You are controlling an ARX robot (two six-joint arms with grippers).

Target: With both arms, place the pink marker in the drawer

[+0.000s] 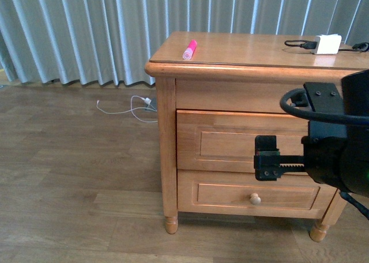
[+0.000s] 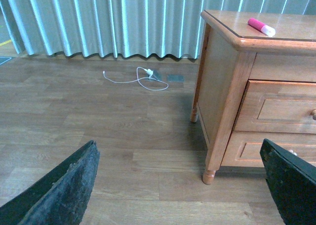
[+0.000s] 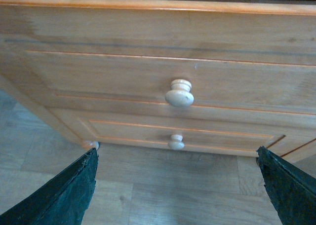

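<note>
The pink marker lies on the left part of the nightstand's top, and also shows in the left wrist view as the pink marker. The upper drawer is shut; its pale knob faces my right gripper. That gripper is open and empty, a short way in front of the drawer front. In the front view the right gripper covers the knob. My left gripper is open with nothing in it, high over the floor to the left of the nightstand, outside the front view.
A second drawer front with a knob sits below. A white charger block with a black cable rests at the back right of the top. A white cable lies on the wooden floor by the curtain.
</note>
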